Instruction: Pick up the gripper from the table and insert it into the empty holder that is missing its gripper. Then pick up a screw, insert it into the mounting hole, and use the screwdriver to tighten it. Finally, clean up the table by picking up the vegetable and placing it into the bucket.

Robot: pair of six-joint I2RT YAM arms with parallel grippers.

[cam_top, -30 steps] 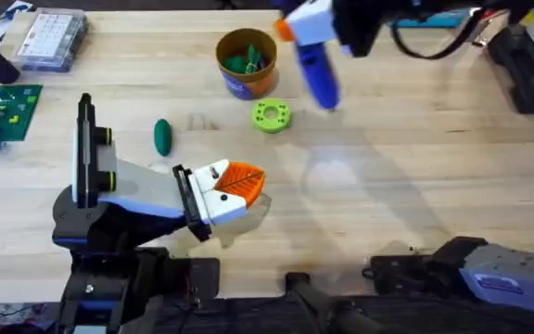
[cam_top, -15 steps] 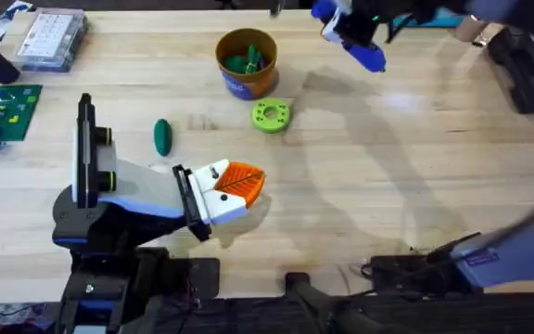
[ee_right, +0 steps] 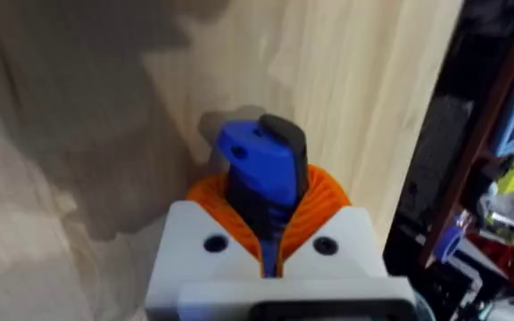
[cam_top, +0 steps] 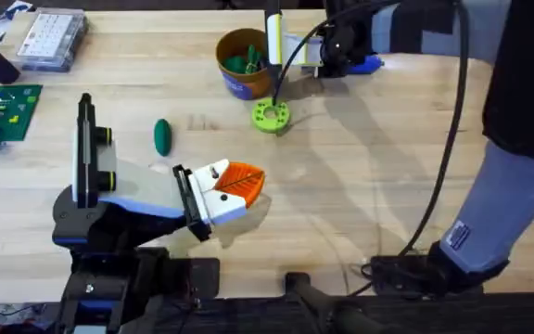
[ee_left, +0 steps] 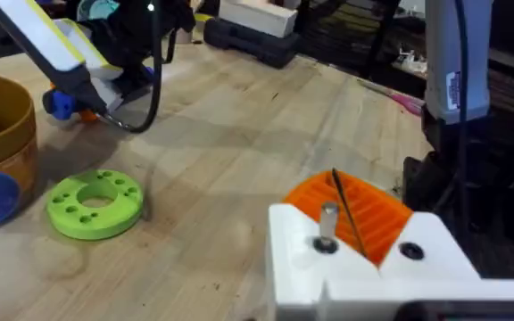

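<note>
My right gripper point(cam_top: 327, 57) reaches to the table's far side, just right of the bucket point(cam_top: 246, 63), and is shut on the blue screwdriver point(cam_top: 369, 63). The right wrist view has the screwdriver point(ee_right: 259, 165) clamped between the orange pads point(ee_right: 321, 192), low over the wood. The dark green vegetable point(cam_top: 162, 136) lies on the table left of centre. My left gripper point(cam_top: 236, 186) rests near the front, its orange pads together. A metal screw point(ee_left: 327, 221) stands in a hole of its white finger. The bucket point(ee_left: 3, 147) holds green pieces.
A lime-green ring with holes point(cam_top: 270, 115) lies just in front of the bucket and shows again as the ring point(ee_left: 95, 203). A clear compartment box point(cam_top: 52, 39) and a green board point(cam_top: 6, 109) sit at the far left. Dark gear lines the far right edge point(cam_top: 527, 70).
My right arm carried the screwdriver lower over the table's far side, ending beside the bucket. The left arm, vegetable and ring have not moved.
</note>
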